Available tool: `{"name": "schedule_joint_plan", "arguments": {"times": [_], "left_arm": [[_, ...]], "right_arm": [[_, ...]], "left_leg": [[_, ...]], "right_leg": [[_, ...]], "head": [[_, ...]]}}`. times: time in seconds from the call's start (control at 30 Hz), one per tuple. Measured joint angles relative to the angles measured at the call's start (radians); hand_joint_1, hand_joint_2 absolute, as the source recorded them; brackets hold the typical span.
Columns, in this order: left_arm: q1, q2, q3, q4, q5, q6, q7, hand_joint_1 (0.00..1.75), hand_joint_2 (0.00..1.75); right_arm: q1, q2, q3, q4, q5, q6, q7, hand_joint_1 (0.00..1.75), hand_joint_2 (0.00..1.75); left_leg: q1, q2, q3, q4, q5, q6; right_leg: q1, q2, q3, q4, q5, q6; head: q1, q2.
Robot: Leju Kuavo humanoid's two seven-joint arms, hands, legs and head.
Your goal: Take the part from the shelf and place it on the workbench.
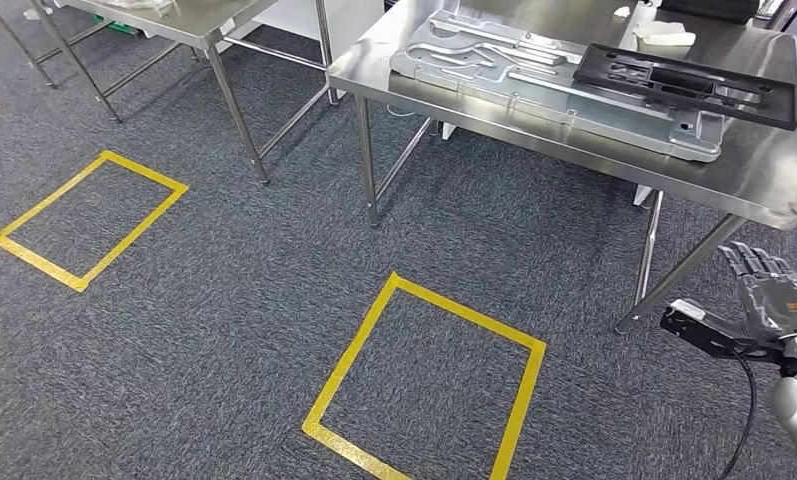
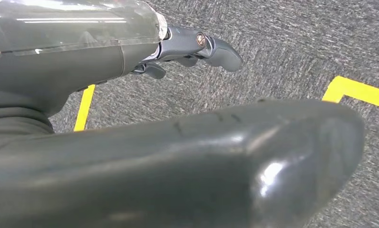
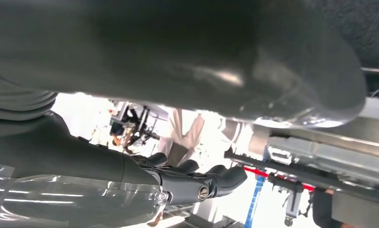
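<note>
A black frame-like part (image 1: 689, 85) lies on a large silver metal plate (image 1: 554, 75) on the steel workbench (image 1: 774, 175) at the upper right of the head view. My right hand (image 1: 769, 295) hangs below the bench's near right corner, beside a bench leg, fingers straight and apart, holding nothing. In the right wrist view its dark fingers (image 3: 211, 183) are spread with nothing between them and the thumb. In the left wrist view my left hand (image 2: 197, 47) hangs over the grey carpet with its fingers extended and empty.
Two yellow tape rectangles mark the carpet, one in front of the bench (image 1: 424, 385) and one at the left (image 1: 89, 215). A second steel table (image 1: 174, 20) stands at the back left. A white object (image 1: 664, 38) lies at the bench's far side.
</note>
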State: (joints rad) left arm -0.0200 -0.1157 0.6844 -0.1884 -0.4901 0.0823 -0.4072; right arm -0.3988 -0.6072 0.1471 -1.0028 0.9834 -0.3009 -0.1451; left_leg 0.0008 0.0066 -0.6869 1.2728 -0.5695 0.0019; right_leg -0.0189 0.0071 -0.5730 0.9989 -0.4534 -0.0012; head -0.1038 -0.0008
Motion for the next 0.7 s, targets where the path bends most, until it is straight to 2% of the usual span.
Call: {"name": "schedule_joint_plan", "arguments": {"times": [0.07,0.1,0.13,0.23,0.3,0.33,0.4,0.43,0.47,0.5,0.57,0.6,0.63,0.7], "left_arm": [[0.0,0.001,0.0,0.0,-0.003,0.0,0.001,0.0,0.0],[0.0,0.001,0.0,0.0,-0.004,0.0,0.001,0.0,0.0],[0.0,0.002,0.0,0.0,-0.005,0.0,0.002,0.0,0.0],[0.0,0.002,0.0,0.0,-0.009,0.001,0.004,0.0,0.0],[0.0,0.0,0.0,0.0,-0.011,0.001,0.004,0.0,0.0],[-0.001,0.0,0.0,0.0,-0.011,0.001,0.005,0.0,0.0],[-0.001,-0.001,0.001,0.0,-0.011,0.002,0.005,0.0,0.0],[-0.001,-0.001,0.001,0.0,-0.011,0.002,0.005,0.0,0.0],[0.0,-0.001,0.001,0.0,-0.012,0.002,0.005,0.0,0.0],[0.0,-0.001,0.001,0.0,-0.012,0.002,0.006,0.0,0.0],[0.0,-0.003,0.0,0.0,-0.012,0.002,0.006,0.0,0.0],[0.0,-0.003,0.0,0.0,-0.012,0.002,0.006,0.0,0.0],[-0.001,-0.003,0.0,0.0,-0.013,0.002,0.006,0.0,0.0],[-0.002,-0.003,0.0,0.0,-0.015,0.002,0.006,0.0,0.0]], "right_arm": [[0.002,0.0,0.0,0.001,-0.007,0.0,0.0,0.0,0.0],[0.002,-0.001,0.0,0.001,-0.011,0.0,0.0,0.0,0.0],[0.003,-0.001,0.0,0.001,-0.014,0.0,0.001,0.0,0.0],[0.009,-0.006,0.001,0.001,-0.021,0.004,0.0,0.0,0.0],[0.01,-0.013,0.001,0.001,-0.025,0.009,-0.001,0.0,0.0],[0.009,-0.017,0.001,0.0,-0.027,0.01,-0.002,0.0,0.0],[0.009,-0.02,0.002,0.0,-0.029,0.013,-0.002,0.0,0.0],[0.011,-0.02,0.002,0.0,-0.029,0.014,-0.002,0.0,0.0],[0.013,-0.02,0.003,0.0,-0.029,0.014,-0.002,0.0,0.0],[0.013,-0.021,0.003,0.0,-0.029,0.015,-0.002,0.0,0.0],[0.012,-0.022,0.004,0.0,-0.03,0.015,-0.002,0.0,0.0],[0.01,-0.023,0.004,0.0,-0.031,0.016,-0.001,0.0,0.0],[0.01,-0.023,0.004,0.001,-0.032,0.016,0.001,0.0,0.0],[0.012,-0.026,0.005,0.001,-0.036,0.016,0.007,0.0,0.0]], "left_leg": [[-0.002,-0.009,0.067,-0.144,0.071,0.014],[-0.004,-0.014,0.099,-0.211,0.096,0.021],[-0.006,-0.018,0.117,-0.25,0.107,0.025],[-0.007,-0.013,0.125,-0.274,0.113,0.033],[-0.004,-0.008,0.13,-0.289,0.123,0.045],[-0.003,-0.006,0.131,-0.296,0.127,0.049],[-0.004,-0.002,0.13,-0.297,0.129,0.052],[-0.004,0.0,0.128,-0.296,0.129,0.052],[-0.004,0.001,0.127,-0.294,0.128,0.052],[-0.004,0.003,0.127,-0.291,0.127,0.05],[-0.002,0.006,0.126,-0.28,0.121,0.043],[-0.004,0.007,0.124,-0.274,0.116,0.038],[-0.005,0.008,0.123,-0.268,0.113,0.033],[-0.009,0.01,0.121,-0.264,0.111,0.025]], "right_leg": [[0.003,0.006,0.002,0.0,0.0,0.001],[0.005,0.01,0.001,0.001,0.0,0.003],[0.005,0.012,-0.001,0.001,0.001,0.006],[0.002,0.018,-0.005,0.001,0.003,0.025],[0.0,0.011,-0.016,0.027,-0.018,0.035],[-0.002,0.007,-0.035,0.068,-0.044,0.038],[-0.005,0.003,-0.095,0.196,-0.108,0.046],[-0.007,0.002,-0.121,0.252,-0.127,0.05],[-0.009,0.0,-0.132,0.276,-0.126,0.053],[-0.011,-0.002,-0.125,0.262,-0.108,0.056],[-0.015,-0.015,-0.058,0.132,-0.043,0.06],[-0.013,-0.021,-0.026,0.07,-0.021,0.057],[-0.011,-0.024,-0.005,0.027,-0.01,0.052],[-0.005,-0.02,0.0,0.011,-0.011,0.038]], "head": [[0.0,0.0],[0.0,0.0],[0.0,0.0],[0.0,0.0],[0.0,0.0],[0.0,0.0],[0.0,0.0],[0.0,0.0],[0.0,0.0],[0.0,0.0],[0.0,0.0],[0.0,0.0],[0.0,0.0],[0.0,0.0]]}}
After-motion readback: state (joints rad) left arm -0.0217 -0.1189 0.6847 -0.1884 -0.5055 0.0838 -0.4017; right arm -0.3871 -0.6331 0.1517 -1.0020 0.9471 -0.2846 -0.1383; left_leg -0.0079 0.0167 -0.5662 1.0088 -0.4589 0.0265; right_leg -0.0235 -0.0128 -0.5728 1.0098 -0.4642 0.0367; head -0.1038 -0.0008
